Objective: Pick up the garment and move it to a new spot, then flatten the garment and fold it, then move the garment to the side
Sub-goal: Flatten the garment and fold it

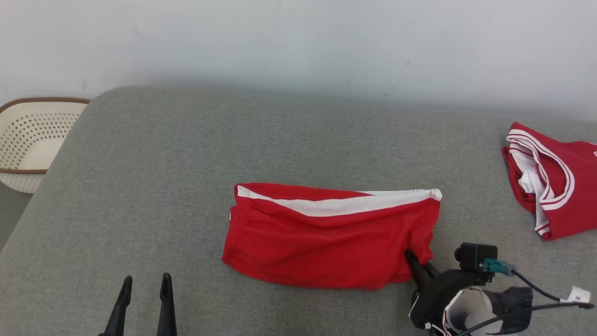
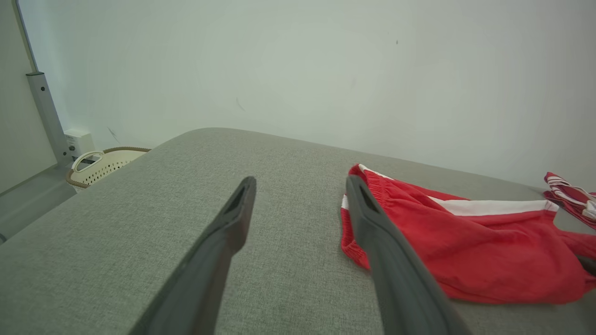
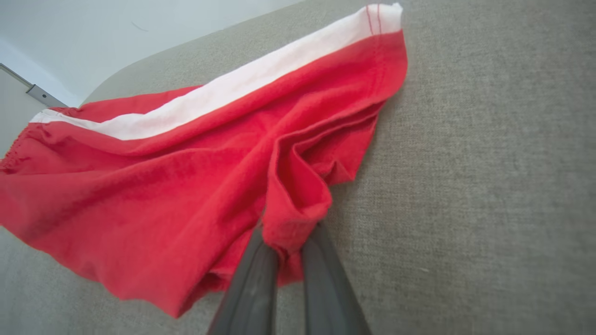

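Though apart, two garments, one basket

The left gripper has two long, slim, dark fingers, each with a narrow slot near its tip. The right gripper joins a black bracket carrying a small black camera with a teal plug. Black cables, one bearing a white tag, trail rightward beside a white cuff.
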